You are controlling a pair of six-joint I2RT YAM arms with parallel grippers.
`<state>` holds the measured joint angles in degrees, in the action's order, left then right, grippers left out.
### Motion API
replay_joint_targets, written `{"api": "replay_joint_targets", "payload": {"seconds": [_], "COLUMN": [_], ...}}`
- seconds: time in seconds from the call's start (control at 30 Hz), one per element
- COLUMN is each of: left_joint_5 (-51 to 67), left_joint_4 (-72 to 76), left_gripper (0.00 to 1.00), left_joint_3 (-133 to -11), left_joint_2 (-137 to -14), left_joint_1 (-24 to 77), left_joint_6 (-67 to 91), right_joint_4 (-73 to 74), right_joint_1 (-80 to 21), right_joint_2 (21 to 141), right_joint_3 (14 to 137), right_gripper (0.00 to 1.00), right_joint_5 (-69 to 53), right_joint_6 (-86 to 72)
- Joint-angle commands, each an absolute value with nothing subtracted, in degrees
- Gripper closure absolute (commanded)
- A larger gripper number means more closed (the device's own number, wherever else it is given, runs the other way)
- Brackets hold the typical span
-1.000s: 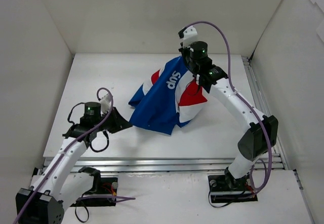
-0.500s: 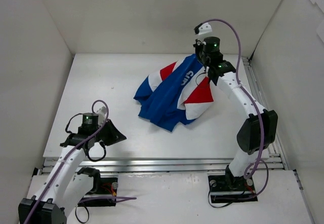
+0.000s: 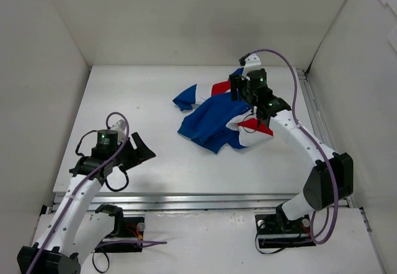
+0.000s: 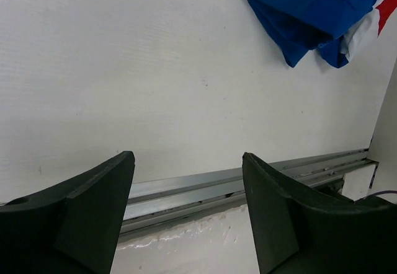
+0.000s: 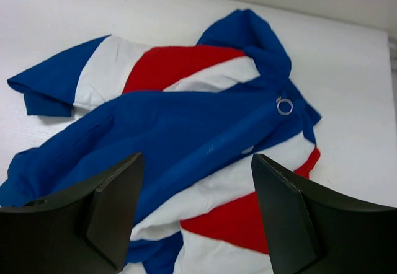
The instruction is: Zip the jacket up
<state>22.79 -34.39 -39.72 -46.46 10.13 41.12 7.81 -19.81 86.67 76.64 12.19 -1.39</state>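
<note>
While the jacket (image 3: 214,116) lies crumpled right of centre on the table (image 3: 124,100) from above, the left wrist view shows the left end effector (image 4: 186,212) spread and empty, well apart from it. Right wrist: the right end effector (image 5: 195,218) is spread and empty over the fabric.

Bright, even, diffuse light fills all three views, and the white tabletop (image 3: 124,113) looks almost washed out. The crumpled royal-blue, red and white fabric jacket (image 3: 217,116) throws only a faint, soft shadow. In the wrist views, the black two-finger left gripper (image 4: 187,156) and right gripper (image 5: 196,157) are dark and slightly blurred. The silver metal rail (image 4: 186,193) carries a mild sheen.
</note>
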Motion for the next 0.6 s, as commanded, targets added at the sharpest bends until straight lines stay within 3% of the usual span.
{"api": "replay_joint_targets", "payload": {"seconds": [0.0, 0.17, 0.57], "left_joint_5": [18.9, 18.28, 16.88], "left_joint_4": [-31.91, -29.71, -28.04], "left_gripper": [0.34, 0.26, 0.22], "left_joint_3": [-43.15, -43.77, -44.65], "left_joint_2": [-49.12, -50.71, -52.56], "left_joint_1": [11.78, 13.1, 16.52], "left_joint_6": [39.82, 39.38, 37.71], "right_joint_4": [7.63, 10.28, 13.89], "right_joint_1": [-19.6, -20.48, -23.91], "right_joint_2": [82.53, 85.33, 93.51], "right_joint_3": [74.54, 70.23, 61.89], "right_gripper": [0.33, 0.32, 0.33], "right_joint_5": [12.4, 9.76, 8.26], "right_joint_6": [-9.48, -13.88, -18.19]}}
